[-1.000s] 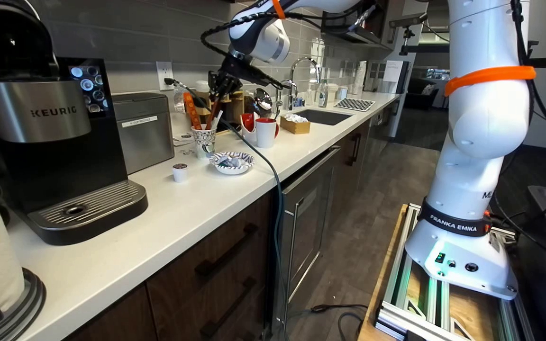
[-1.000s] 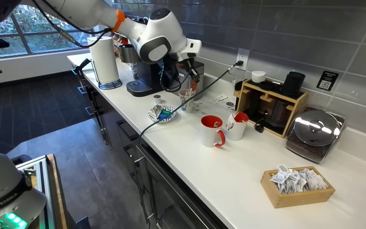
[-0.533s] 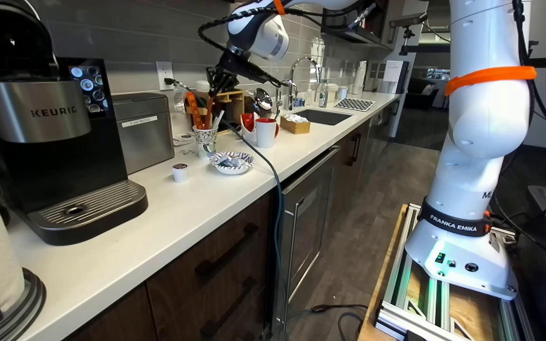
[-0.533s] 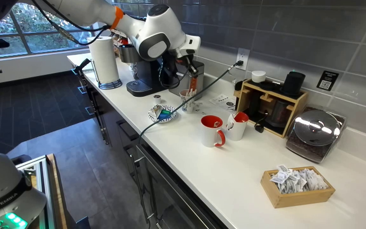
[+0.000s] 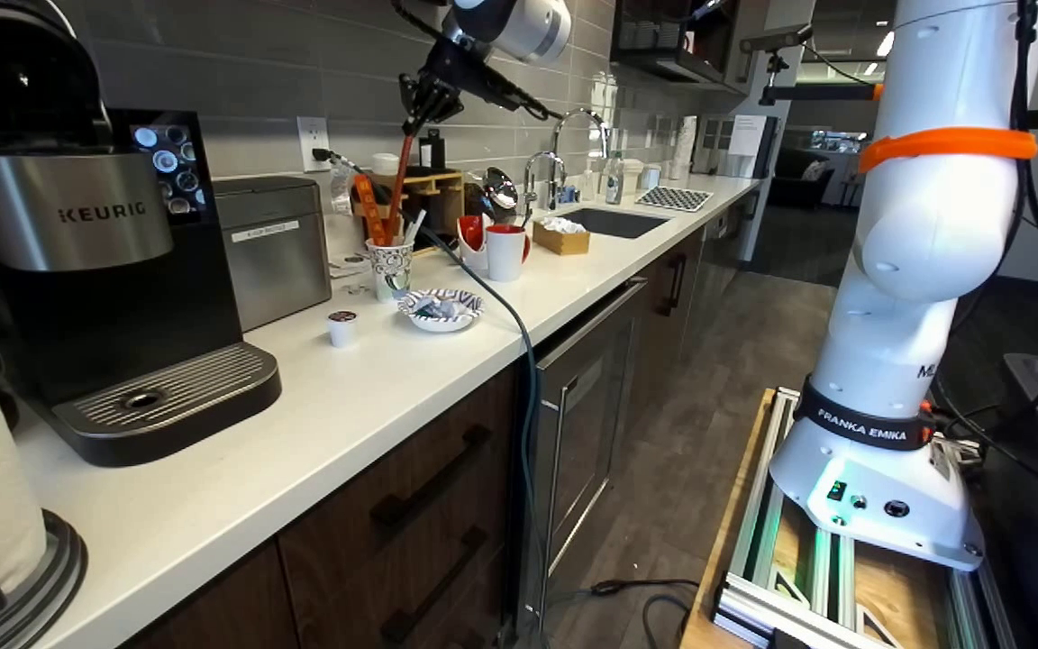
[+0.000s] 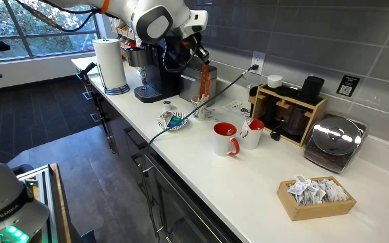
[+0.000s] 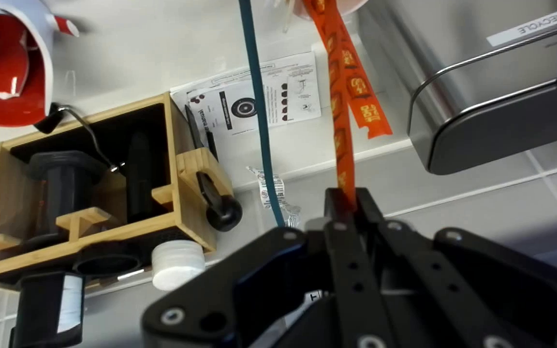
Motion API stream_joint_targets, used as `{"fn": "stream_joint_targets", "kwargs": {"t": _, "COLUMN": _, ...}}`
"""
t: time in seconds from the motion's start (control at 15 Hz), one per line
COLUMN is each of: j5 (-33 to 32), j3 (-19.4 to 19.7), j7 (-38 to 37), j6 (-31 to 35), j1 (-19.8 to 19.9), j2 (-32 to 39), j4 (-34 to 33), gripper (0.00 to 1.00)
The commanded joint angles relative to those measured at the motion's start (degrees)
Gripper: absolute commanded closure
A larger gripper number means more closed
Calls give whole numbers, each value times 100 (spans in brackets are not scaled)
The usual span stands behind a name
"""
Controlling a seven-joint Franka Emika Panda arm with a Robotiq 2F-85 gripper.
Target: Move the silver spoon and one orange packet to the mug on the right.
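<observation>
My gripper [image 5: 408, 132] is shut on the top of a long orange packet [image 5: 400, 180] and holds it upright above the patterned paper cup [image 5: 390, 275]. The wrist view shows the packet [image 7: 339, 111] between the fingertips [image 7: 347, 205]. Its lower end reaches the cup's mouth; I cannot tell whether it is inside. Another orange packet [image 5: 368, 207] leans in the cup, beside white sticks. In an exterior view, a white mug with red inside [image 6: 222, 145] stands beside a second white-and-red mug [image 6: 251, 139]. I cannot make out the silver spoon.
A teal cable [image 6: 211, 97] runs from the wall outlet across the counter in front of the cup. A patterned plate [image 6: 184, 125] with wrappers, a coffee pod [image 6: 167, 105], a wooden rack [image 6: 295, 133], a coffee machine [image 5: 122, 288] and a steel bin [image 5: 276, 252] stand near.
My gripper has risen well above the cup, drawing the orange packet upward so more of it shows. The other packet, the cup and the mugs stand where they were.
</observation>
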State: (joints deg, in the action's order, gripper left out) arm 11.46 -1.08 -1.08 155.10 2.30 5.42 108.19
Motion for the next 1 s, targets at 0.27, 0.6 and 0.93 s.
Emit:
{"fn": "stream_joint_targets", "kwargs": {"t": 0.27, "j5": 1879, "j3": 532, "j7": 1086, "j6": -1795, "j1": 139, "j2": -1118, "j4": -150, "gripper": 98}}
{"fn": "stream_joint_targets", "kwargs": {"t": 0.6, "j5": 1586, "j3": 1115, "j7": 246, "j6": -1354, "j1": 553, "j2": -1126, "j4": -223, "gripper": 98}}
{"fn": "stream_joint_targets", "kwargs": {"t": 0.93, "j5": 858, "j3": 1352, "j7": -456, "j6": -1135, "j1": 900, "j2": -819, "j4": -142, "gripper": 98}}
